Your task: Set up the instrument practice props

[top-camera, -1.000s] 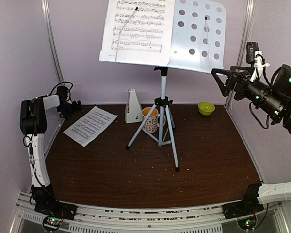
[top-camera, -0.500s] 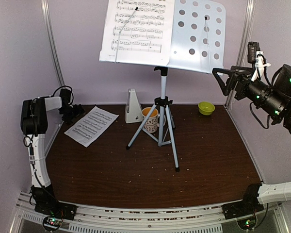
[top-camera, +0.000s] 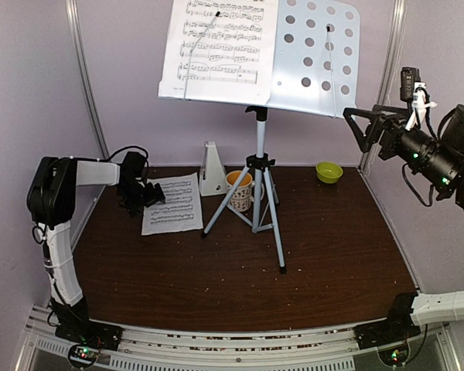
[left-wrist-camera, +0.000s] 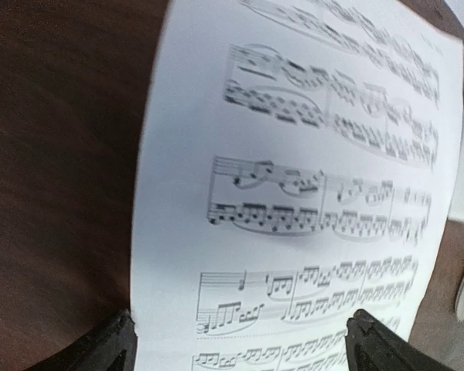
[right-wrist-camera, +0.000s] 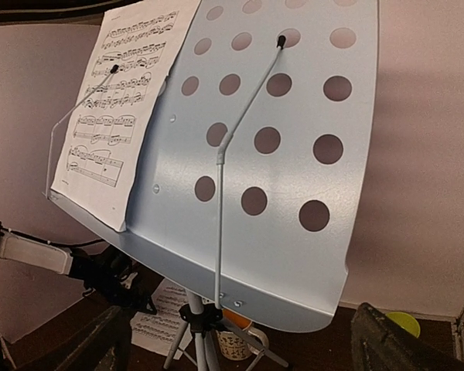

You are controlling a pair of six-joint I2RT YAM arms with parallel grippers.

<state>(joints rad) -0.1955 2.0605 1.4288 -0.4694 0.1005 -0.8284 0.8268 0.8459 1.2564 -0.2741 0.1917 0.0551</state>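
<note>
Two robot arms are working at a dark brown table (top-camera: 332, 255). A tall music stand (top-camera: 313, 58) is standing near the back middle of the table on its grey tripod legs (top-camera: 260, 201). Its pale top with round holes is tilting back, high above the table.

One sheet-music page (top-camera: 220, 46) is leaning on the left half of the stand's top, and a thin wire arm (top-camera: 201, 54) is lying across it. The other sheet-music page (top-camera: 174, 202) is lying flat on the table, just left of the tripod legs.

The left gripper (top-camera: 148, 195) is reaching down low at the left edge of this flat page. Its fingers are spreading wide apart over the page's edge and are not pinching it. I cannot tell if they are touching the paper.

The right gripper (top-camera: 356, 124) is hanging in the air just right of the stand's top and pointing at it. Its fingers are spreading wide too and are gripping nothing.

A small white metronome (top-camera: 212, 171) is standing at the back, just right of the flat page. A patterned mug (top-camera: 238, 189) with orange inside is sitting beside it, among the tripod legs. A small green bowl (top-camera: 329, 171) is sitting at the back right, well apart.
</note>
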